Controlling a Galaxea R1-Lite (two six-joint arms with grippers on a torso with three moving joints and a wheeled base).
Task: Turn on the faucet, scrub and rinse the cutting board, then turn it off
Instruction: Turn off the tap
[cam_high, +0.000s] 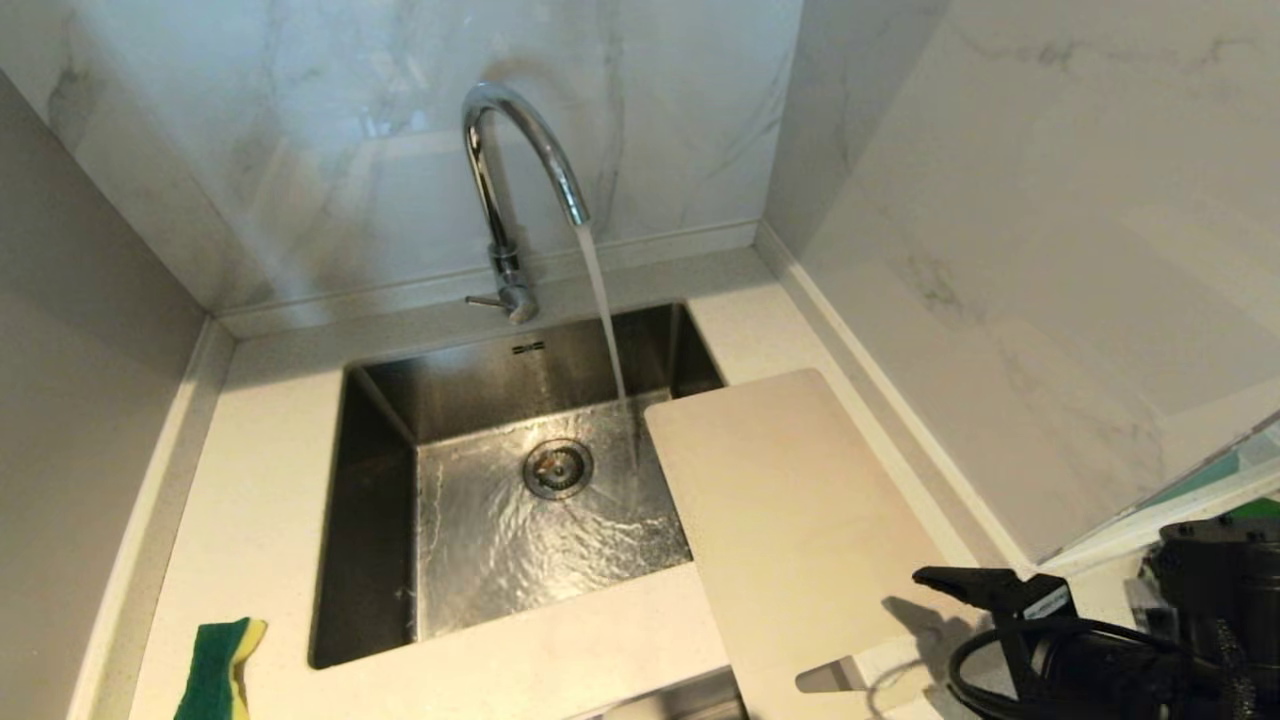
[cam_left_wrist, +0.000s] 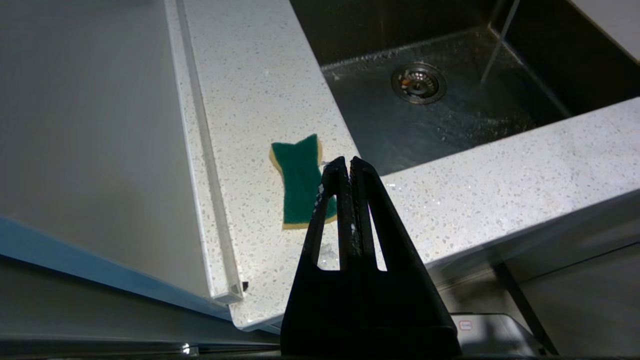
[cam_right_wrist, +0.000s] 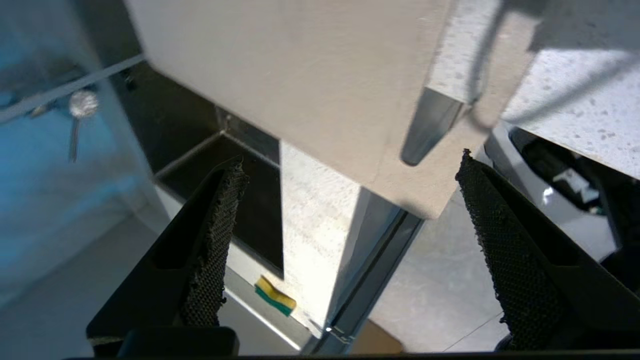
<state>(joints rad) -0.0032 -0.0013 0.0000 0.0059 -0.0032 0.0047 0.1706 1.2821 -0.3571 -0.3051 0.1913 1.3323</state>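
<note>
- The tall shiny chrome gooseneck faucet (cam_high: 515, 190) is running; its stream lands in the steel sink (cam_high: 380, 480) well ahead of the right tool (cam_right_wrist: 350, 230), just off the far edge of the board.
- The large thin off-white rectangular plastic cutting board (cam_high: 790, 520) lies on the speckled white counter (cam_high: 260, 480) directly in front of the right tool, with its far corner over the sink and its near end, with the slanted handle cutout, jutting past the counter edge.
- The right tool stands spread wide, empty, its mesh-padded fingers (cam_right_wrist: 500, 240) flanking the overhanging corner without touching it.
- The left tool (cam_left_wrist: 348, 165) is pressed together, holding nothing, and hangs over the counter's front edge just short of the green-and-yellow scrubbing sponge (cam_left_wrist: 300, 180).
- Risk: the board overhangs at both ends, so a nudge from either finger could tip or slide it off the counter.
- Risk: a shallow pinch on a thin, wet edge may slip once the board is lifted.
- Risk: the board is not yet under the stream, so water splashes unused in the sink.
</note>
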